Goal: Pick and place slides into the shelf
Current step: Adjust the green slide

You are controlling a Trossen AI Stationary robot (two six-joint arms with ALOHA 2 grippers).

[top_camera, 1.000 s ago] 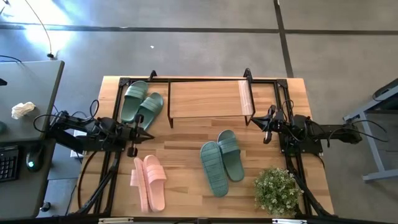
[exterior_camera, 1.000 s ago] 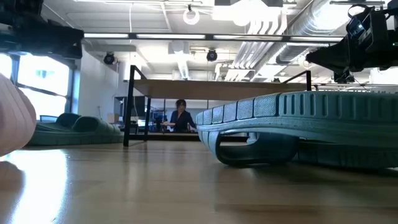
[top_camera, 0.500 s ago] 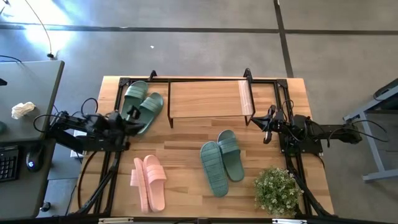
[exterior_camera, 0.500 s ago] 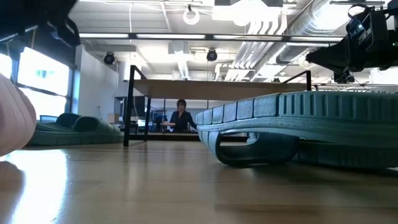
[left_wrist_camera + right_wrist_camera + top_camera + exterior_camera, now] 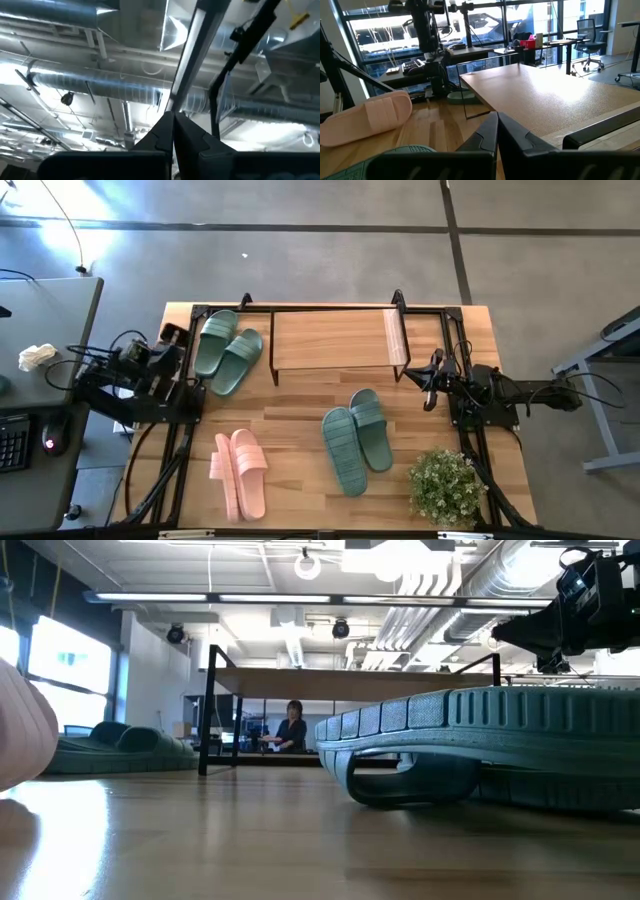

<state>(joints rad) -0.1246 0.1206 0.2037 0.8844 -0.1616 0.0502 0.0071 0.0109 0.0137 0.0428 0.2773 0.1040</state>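
The wooden table (image 5: 300,430) is seen from above, and the shelf (image 5: 330,340) stands along its far edge, its light plank top bare; every other place is given relative to this shelf. One sage-green pair of slides (image 5: 227,348) lies just beside the shelf's left end, on the table. A second sage-green pair (image 5: 356,438) lies on the table in front of the shelf's right half, near but apart from it; in the low view this pair fills the right foreground. The pale pink pair (image 5: 238,471) lies well in front of the shelf's left end, toward the table's near edge. A potted green plant (image 5: 443,486) stands well in front of the shelf's right end, at the table's near right corner. The left gripper (image 5: 173,131) is raised off to the left of the shelf and pointed up at the ceiling, its fingers clenched together on nothing. The right gripper (image 5: 425,388) hovers just off the shelf's right end, its fingers likewise pressed together and empty. A person (image 5: 292,726) is seen far behind the shelf in the low view. No brand, label or writing can be read on any item.
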